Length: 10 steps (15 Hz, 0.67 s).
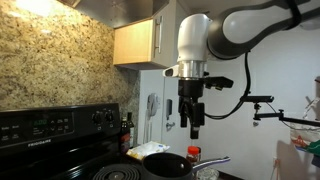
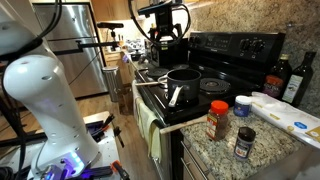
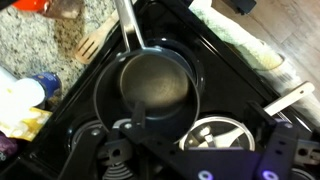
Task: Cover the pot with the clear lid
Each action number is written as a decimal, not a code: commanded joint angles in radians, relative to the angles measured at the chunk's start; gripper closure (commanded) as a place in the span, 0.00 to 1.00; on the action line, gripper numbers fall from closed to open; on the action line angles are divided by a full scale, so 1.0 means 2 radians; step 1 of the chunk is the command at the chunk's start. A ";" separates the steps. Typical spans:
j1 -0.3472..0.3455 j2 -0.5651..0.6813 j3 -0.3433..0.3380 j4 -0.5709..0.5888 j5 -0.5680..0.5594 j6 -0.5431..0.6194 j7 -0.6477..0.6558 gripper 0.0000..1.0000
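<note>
Pot (image 3: 155, 85) sits uncovered on a burner of the big black stove (image 2: 235, 62), its dark inside showing. Its long silver handle (image 3: 128, 30) reaches toward the table beside the stove. Over it arches the white robot arm (image 1: 250, 25), thick and jointed. From the arm's end the claw (image 1: 196, 130) hangs straight down, well above the pot and touching nothing. Its fingers are spread wide apart. Beside the stove runs a speckled granite table (image 2: 275, 138). On it stand two dark bottles (image 2: 280, 75) near the back and three small spice jars (image 2: 218, 120) closer to the front. A wooden spatula (image 3: 92, 45) lies on the granite near the handle.
</note>
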State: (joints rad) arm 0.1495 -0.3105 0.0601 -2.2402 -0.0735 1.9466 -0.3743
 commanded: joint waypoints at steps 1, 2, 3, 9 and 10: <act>0.024 0.104 0.009 0.085 0.017 0.021 -0.068 0.00; 0.030 0.128 0.013 0.105 0.024 0.023 -0.085 0.00; 0.034 0.157 0.019 0.125 0.033 0.030 -0.101 0.00; 0.024 0.282 0.065 0.201 0.068 0.026 -0.223 0.00; 0.022 0.298 0.070 0.210 0.064 0.026 -0.244 0.00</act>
State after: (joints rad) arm 0.2248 0.1958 0.1609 -1.8965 0.0347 2.0206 -0.7264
